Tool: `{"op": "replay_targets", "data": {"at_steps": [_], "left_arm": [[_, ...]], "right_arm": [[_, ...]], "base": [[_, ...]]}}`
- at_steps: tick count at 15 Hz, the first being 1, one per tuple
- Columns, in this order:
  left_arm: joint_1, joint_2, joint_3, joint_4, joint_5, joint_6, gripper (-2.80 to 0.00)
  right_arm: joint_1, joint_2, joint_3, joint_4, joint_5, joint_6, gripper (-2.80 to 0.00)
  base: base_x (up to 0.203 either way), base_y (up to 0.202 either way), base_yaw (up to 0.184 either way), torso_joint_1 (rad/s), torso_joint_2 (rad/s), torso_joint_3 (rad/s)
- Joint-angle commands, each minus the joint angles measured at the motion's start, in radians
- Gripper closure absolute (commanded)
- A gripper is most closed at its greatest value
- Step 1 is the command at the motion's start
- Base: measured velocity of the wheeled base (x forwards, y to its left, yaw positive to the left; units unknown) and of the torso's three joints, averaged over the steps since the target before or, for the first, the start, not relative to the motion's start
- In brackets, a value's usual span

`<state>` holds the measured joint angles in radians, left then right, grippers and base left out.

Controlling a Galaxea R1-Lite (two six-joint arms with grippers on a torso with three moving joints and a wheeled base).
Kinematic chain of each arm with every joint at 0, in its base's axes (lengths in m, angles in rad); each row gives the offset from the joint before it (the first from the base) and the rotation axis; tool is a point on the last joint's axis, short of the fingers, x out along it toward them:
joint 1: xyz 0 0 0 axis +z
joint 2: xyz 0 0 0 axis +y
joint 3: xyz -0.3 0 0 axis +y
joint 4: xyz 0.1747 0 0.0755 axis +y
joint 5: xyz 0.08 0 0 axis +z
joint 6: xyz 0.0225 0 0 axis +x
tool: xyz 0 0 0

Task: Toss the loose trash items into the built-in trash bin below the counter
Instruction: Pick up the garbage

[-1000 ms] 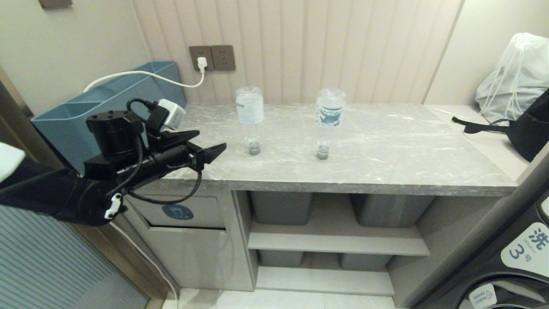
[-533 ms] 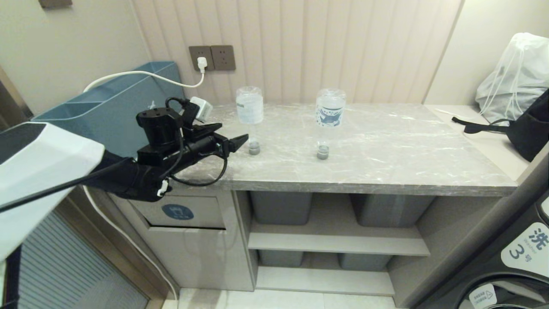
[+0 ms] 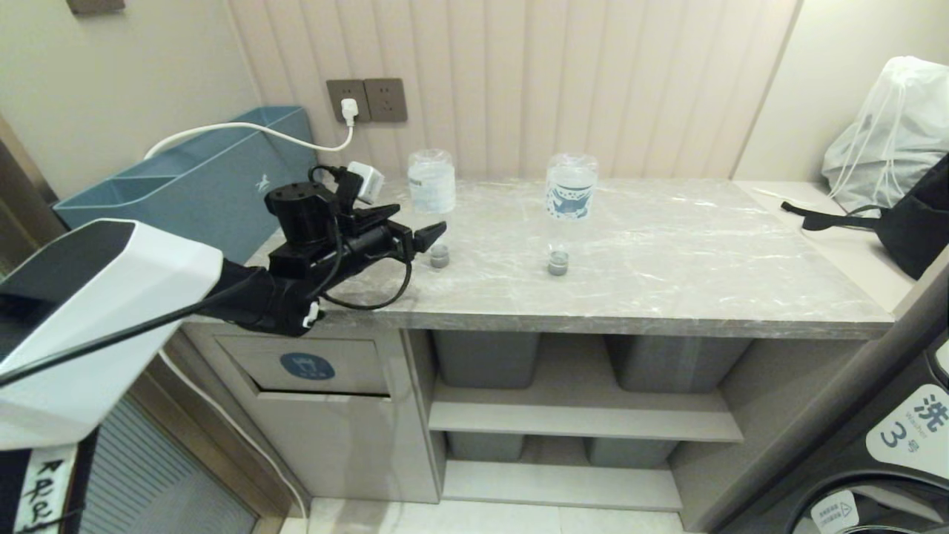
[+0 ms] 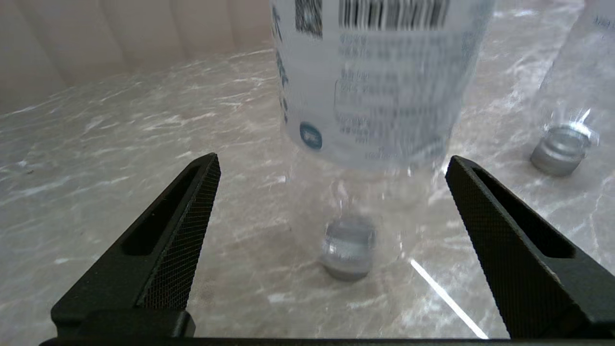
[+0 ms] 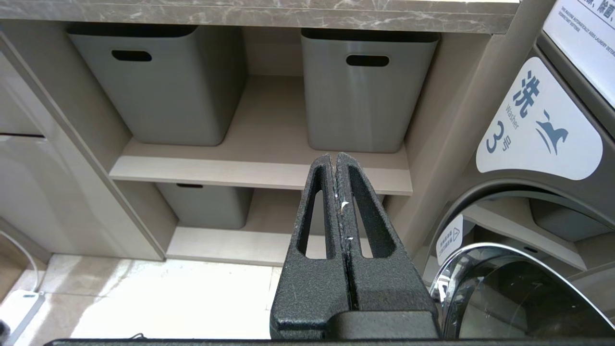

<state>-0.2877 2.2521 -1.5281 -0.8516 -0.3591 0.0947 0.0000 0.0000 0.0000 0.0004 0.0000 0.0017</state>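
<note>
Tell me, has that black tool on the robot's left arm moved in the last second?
Yes. The left tool has travelled rightwards over the counter, away from the blue box, and now sits open beside the nearer bottle, which stands cap-down.

I note polished, veined stone on the counter — clear glossy plastic bottles, matt grey tubs.
</note>
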Motion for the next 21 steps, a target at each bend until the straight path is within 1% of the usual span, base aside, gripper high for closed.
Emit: {"op": "replay_targets", "data": {"at_steps": [1,5,7,9,12,14,15,16,21], "left_arm": [[-0.005,0.023,-0.038,-0.005,-0.002,-0.015,-2.8],[-0.018,0.072,-0.161,0.037,-0.001,-0.024,-2.8],[-0.027,0.093,-0.201,0.071,-0.001,-0.026,-2.8],[-0.038,0.111,-0.235,0.074,-0.001,-0.032,-2.8],[-0.051,0.157,-0.316,0.075,-0.001,-0.032,-2.8],[-0.054,0.171,-0.323,0.074,-0.001,-0.032,-2.8],[-0.054,0.173,-0.325,0.074,-0.001,-0.032,-0.76],[-0.055,0.172,-0.325,0.074,0.0,-0.032,0.0],[-0.056,0.133,-0.316,0.078,0.01,-0.039,0.0]], "right_arm": [[-0.001,0.0,0.0,0.0,0.001,0.0,0.0],[0.0,0.0,0.0,0.001,0.001,0.0,0.0],[0.0,0.0,0.0,0.001,0.001,0.0,0.0],[0.0,0.0,0.0,0.0,0.002,0.0,0.0],[0.0,0.0,0.0,0.001,0.0,0.0,0.0],[0.0,0.0,0.0,0.0,0.001,0.0,0.0],[0.0,0.0,0.0,0.0,0.0,0.0,0.0],[0.0,0.0,0.0,0.001,0.001,0.0,0.0],[0.0,0.0,0.0,0.0,0.0,0.0,0.0]], "base": [[0.0,0.0,0.0,0.0,0.0,0.0],[0.0,0.0,0.0,0.0,0.0,0.0],[0.0,0.0,0.0,0.0,0.0,0.0],[0.0,0.0,0.0,0.0,0.0,0.0],[0.0,0.0,0.0,0.0,0.0,0.0],[0.0,0.0,0.0,0.0,0.0,0.0],[0.0,0.0,0.0,0.0,0.0,0.0],[0.0,0.0,0.0,0.0,0.0,0.0],[0.0,0.0,0.0,0.0,0.0,0.0]]}}
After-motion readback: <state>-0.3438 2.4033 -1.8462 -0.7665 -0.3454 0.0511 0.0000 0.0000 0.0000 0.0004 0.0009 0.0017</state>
